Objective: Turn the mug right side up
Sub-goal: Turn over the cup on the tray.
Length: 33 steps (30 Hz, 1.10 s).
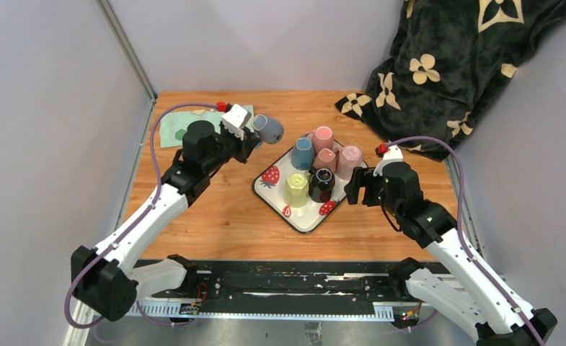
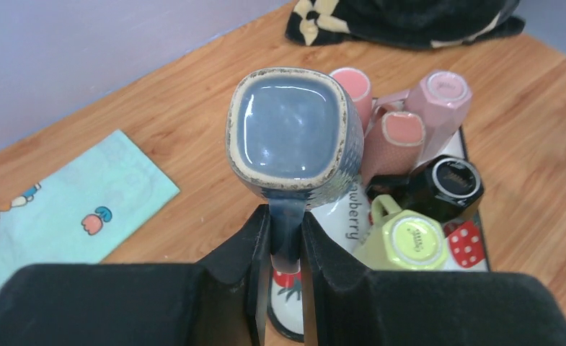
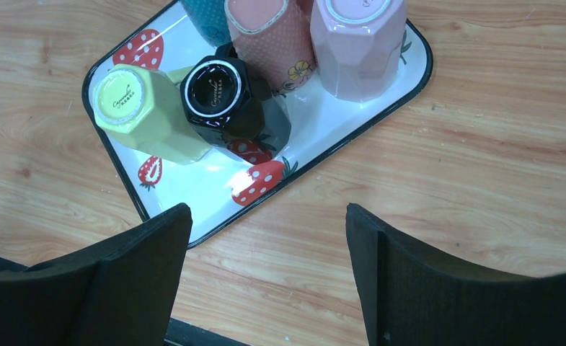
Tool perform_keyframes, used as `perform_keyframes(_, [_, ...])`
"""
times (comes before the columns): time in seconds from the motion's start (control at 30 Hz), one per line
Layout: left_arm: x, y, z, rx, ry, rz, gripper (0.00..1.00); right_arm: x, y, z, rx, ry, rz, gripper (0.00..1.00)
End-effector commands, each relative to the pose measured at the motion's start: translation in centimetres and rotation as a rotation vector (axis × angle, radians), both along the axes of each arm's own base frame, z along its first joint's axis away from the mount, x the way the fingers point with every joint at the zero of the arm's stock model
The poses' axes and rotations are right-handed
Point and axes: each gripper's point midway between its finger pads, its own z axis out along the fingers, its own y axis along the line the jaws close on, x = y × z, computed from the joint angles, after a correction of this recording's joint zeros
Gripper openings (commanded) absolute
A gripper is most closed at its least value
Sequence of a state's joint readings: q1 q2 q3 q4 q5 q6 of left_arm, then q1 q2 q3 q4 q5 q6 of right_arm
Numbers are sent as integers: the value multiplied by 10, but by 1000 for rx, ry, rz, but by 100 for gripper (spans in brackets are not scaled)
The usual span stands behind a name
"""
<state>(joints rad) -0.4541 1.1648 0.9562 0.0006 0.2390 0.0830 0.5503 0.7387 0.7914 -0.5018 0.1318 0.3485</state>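
While the right fingers [image 3: 143, 267] hang wide open near the tray [image 3: 330, 119], the left fingers [image 2: 229, 288] are clamped on the handle of the blue mug [image 2: 292, 130], held clear of the worktop [image 1: 222, 216] left of the tray, base facing back toward them, mouth pointing away

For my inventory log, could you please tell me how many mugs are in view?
7. One blue-grey mug is held in the left gripper off the tray; six stand on it: salmon, teal, dotted pink, pale pink, yellow-green, black. None seems hidden.
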Motion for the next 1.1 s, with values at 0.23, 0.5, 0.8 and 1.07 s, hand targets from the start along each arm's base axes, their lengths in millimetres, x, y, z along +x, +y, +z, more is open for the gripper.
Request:
perform_keyframes(0.23, [-59, -15, 81, -435, -135, -146, 0, 16, 50, 12, 175, -86, 152, 87])
perform_keyframes(0.5, [-84, -23, 101, -626, -118, -260, 0, 26, 102, 47, 389, -148, 320, 85])
perform_keyframes(0.8, [-109, -7, 112, -1018, -139, -329, 0, 17, 139, 71, 587, -176, 488, 82])
perform_keyframes(1.07, [-118, -11, 108, -1131, -107, -439, 0, 9, 155, 75, 673, -186, 543, 78])
